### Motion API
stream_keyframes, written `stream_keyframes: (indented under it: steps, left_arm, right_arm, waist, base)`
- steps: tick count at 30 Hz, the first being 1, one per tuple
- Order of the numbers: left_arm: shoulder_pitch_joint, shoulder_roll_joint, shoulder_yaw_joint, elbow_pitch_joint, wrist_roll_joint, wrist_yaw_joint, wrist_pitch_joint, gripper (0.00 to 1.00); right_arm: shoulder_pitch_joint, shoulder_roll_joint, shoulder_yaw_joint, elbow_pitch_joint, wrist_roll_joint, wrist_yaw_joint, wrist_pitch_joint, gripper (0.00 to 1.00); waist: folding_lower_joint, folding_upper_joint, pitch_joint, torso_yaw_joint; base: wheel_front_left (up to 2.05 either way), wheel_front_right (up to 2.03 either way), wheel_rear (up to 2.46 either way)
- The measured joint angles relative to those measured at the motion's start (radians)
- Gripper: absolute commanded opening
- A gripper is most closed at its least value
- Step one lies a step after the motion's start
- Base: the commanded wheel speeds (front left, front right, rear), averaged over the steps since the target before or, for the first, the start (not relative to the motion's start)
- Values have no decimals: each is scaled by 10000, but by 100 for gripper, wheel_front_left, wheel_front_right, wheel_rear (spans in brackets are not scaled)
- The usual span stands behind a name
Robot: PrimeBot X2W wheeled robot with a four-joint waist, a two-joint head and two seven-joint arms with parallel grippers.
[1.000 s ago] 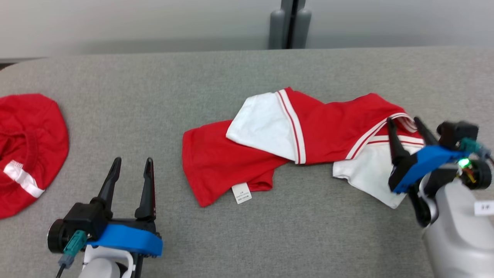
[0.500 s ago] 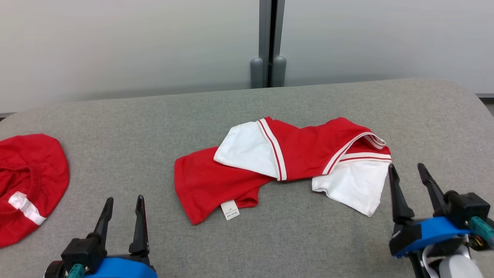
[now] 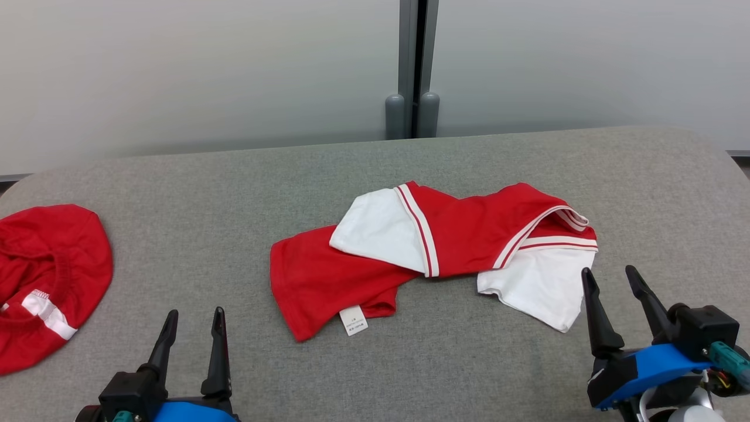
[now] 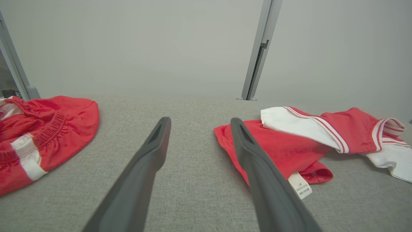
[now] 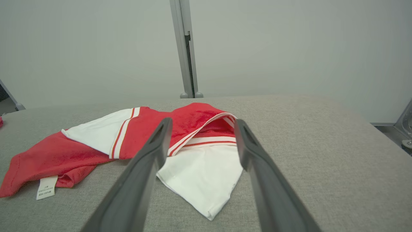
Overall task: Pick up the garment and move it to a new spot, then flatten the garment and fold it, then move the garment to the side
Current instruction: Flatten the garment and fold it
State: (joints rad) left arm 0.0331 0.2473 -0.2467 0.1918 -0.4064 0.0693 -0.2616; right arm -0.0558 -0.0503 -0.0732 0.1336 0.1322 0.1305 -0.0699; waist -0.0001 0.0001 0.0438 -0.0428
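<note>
The garment (image 3: pixel 457 240), red with white panels and striped trim, lies crumpled and partly folded over itself in the middle of the grey table (image 3: pixel 205 193). A small white label (image 3: pixel 353 320) sticks out at its near left edge. My right gripper (image 3: pixel 608 272) stands open just near and right of the garment's white corner, apart from it. My left gripper (image 3: pixel 195 313) stands open at the near left, well away from the cloth. The left wrist view has the garment (image 4: pixel 289 145) to the right of the open left gripper (image 4: pixel 200 120). The right wrist view looks over the garment (image 5: pixel 64 154) past the open right gripper (image 5: pixel 202 120).
A second red garment (image 3: pixel 53 275) with a white stripe lies bunched at the table's left edge, also in the left wrist view (image 4: pixel 48 129). A pale wall with a grey post (image 3: pixel 413 70) stands behind the table. The table's far right corner (image 3: pixel 703 146) is rounded.
The camera has tilted up, showing more wall. My right gripper has drawn back off the garment's white right end toward the near edge. The garment lies as before.
</note>
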Motion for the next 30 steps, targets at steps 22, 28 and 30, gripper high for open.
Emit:
stream_keyframes:
  steps: [22, 28, 30]
  left_arm:
    - [-1939, -947, -1561, 3246, -424, -1394, 1455, 100]
    - [-2880, -1183, -1722, 4479, -430, -1499, 1611, 100]
    - [-3119, -1229, -1760, 4765, -433, -1557, 1513, 100]
  right_arm:
    - [-1424, 4, -226, 2211, -219, 0, 1749, 100]
    - [-2108, 4, -433, 3528, -362, 0, 1825, 100]
    - [-2271, 2, -422, 3881, -303, 0, 1808, 100]
  waist:
    - [2, 0, 1061, -83]
    - [2, 0, 1376, -73]
    - [2, 0, 1446, -71]
  base:
    - [0, 0, 0]
    - [0, 0, 0]
    - [0, 0, 0]
